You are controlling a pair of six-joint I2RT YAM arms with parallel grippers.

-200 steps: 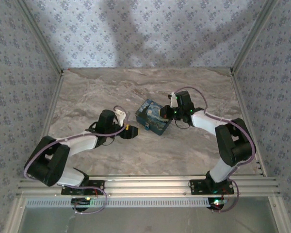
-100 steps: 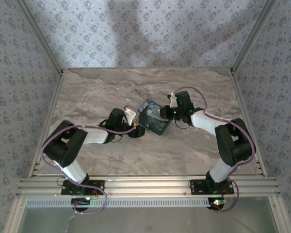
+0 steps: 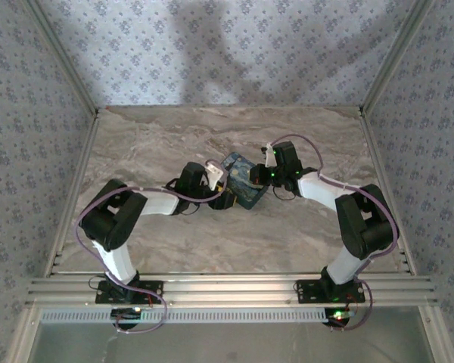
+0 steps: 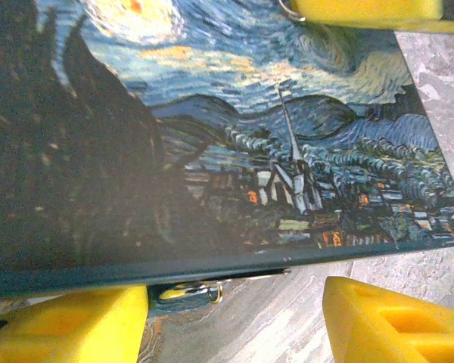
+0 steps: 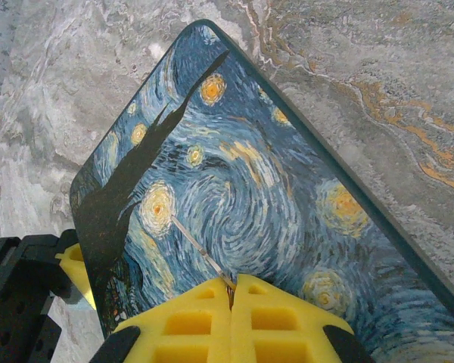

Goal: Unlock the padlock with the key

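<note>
The blue painted box (image 3: 242, 184) lies mid-table, its night-sky lid (image 4: 234, 128) close under my left wrist camera. A tiny shiny metal piece with a gold ring, the padlock (image 4: 185, 290), peeks out under the lid's near edge, mostly hidden. My left gripper (image 3: 225, 199) is open at that edge, its left finger (image 4: 64, 325) right beside the padlock and the other finger (image 4: 393, 325) well off to the right. My right gripper (image 5: 232, 286) hovers over the lid (image 5: 272, 197), shut on the thin metal key (image 5: 197, 246), whose blade points up-left.
The marble tabletop (image 3: 212, 140) spreads around the box, ringed by patterned walls (image 3: 30, 113). The right gripper's yellow finger (image 4: 363, 7) shows at the box's far edge. Both arms converge on the box from opposite sides.
My left arm has swung right, bringing its gripper from clear of the box up against the box's front edge, with the fingers a little closer together. The right arm and key have stayed put.
</note>
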